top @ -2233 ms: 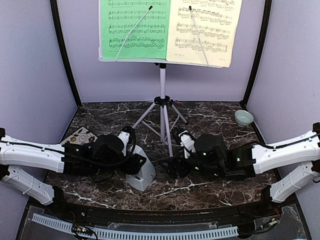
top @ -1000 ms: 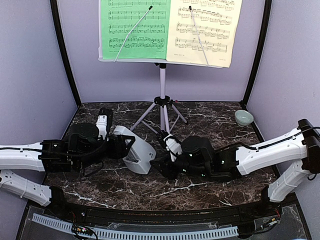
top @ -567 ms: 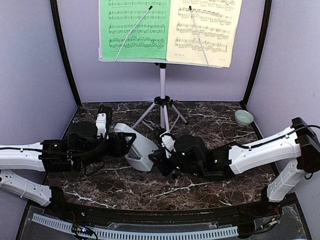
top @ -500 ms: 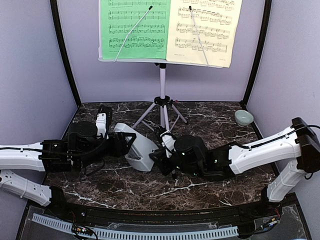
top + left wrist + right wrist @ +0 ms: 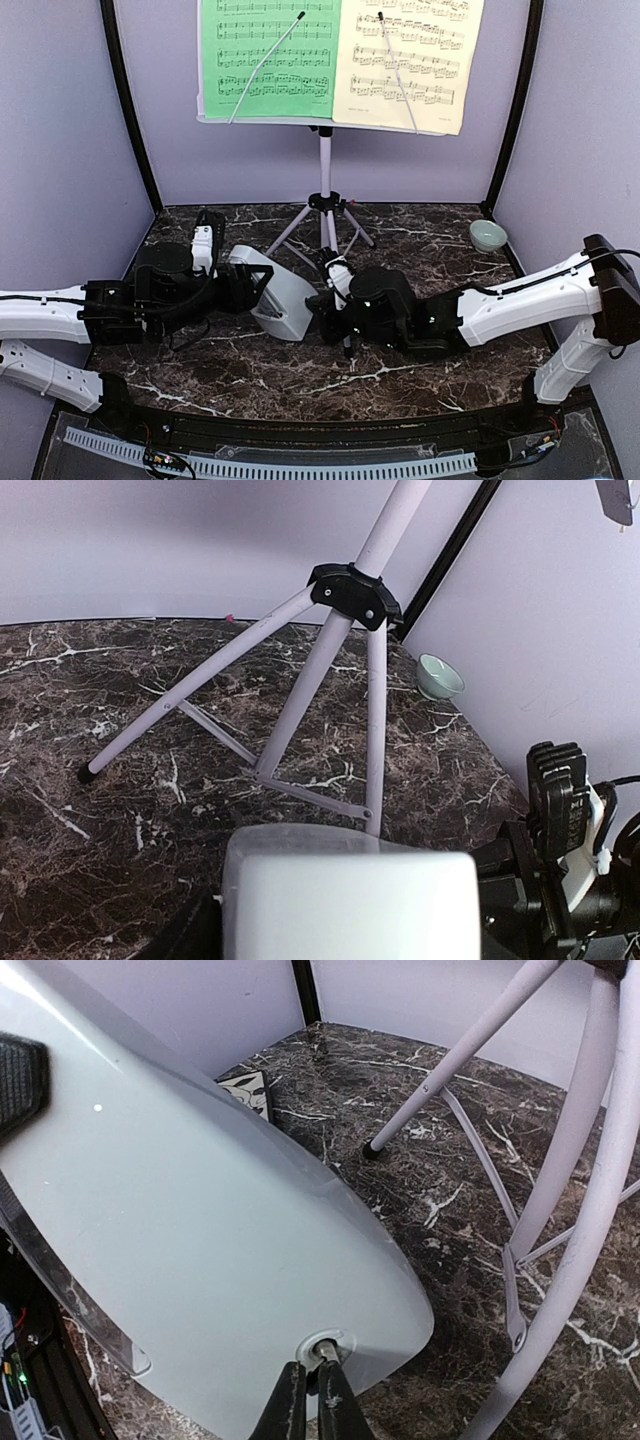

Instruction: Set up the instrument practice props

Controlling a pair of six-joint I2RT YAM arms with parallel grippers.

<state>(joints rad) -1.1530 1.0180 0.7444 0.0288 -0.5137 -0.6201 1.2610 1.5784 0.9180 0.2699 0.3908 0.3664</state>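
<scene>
The metronome [image 5: 282, 300] is tilted, left of centre in the top view, just in front of the stand [image 5: 325, 170] legs. The left gripper [image 5: 248, 290] is clamped across its body. The right gripper [image 5: 312, 1375], jaws nearly together, pinches its small knob [image 5: 322, 1348]. The shell looks hard, smooth and light, so I think the sloped faces can slip; better to hold the flat sides.

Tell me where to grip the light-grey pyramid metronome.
Clamp the light-grey pyramid metronome across its broad flat faces, from the left, as the left hand does. The small metal knob the right hand pinches looks too slight to carry it.
</scene>
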